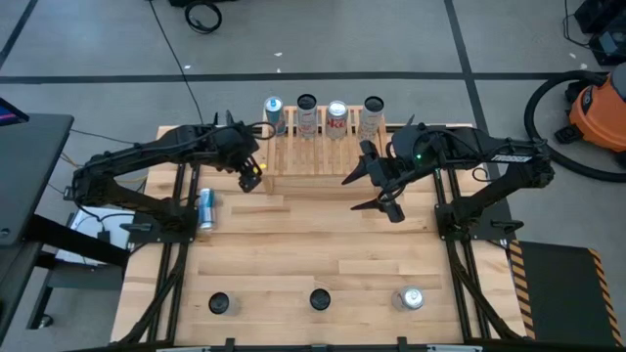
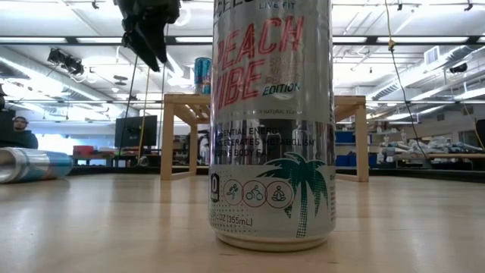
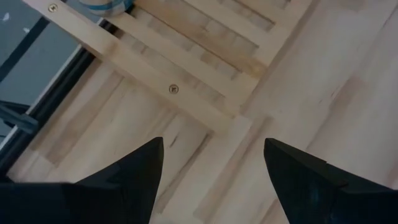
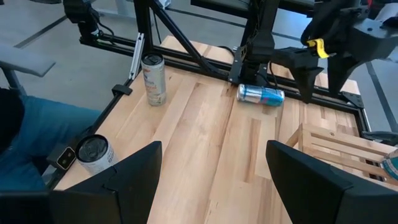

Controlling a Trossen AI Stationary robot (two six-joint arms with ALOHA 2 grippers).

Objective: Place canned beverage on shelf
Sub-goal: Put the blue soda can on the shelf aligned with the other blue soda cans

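Canned beverages stand four in a row on the slatted shelf (image 1: pixel 313 147) at the table's far edge: a blue can (image 1: pixel 274 114), a dark-topped one (image 1: pixel 306 117), a red-marked one (image 1: pixel 337 119) and a pale one (image 1: pixel 372 115). Another blue can (image 1: pixel 206 208) lies on its side near the left arm's base. The left gripper (image 1: pixel 250 176) hovers empty with fingers apart by the shelf's left front corner; the right gripper (image 1: pixel 377 191), also parted and empty, hangs before the shelf's right end.
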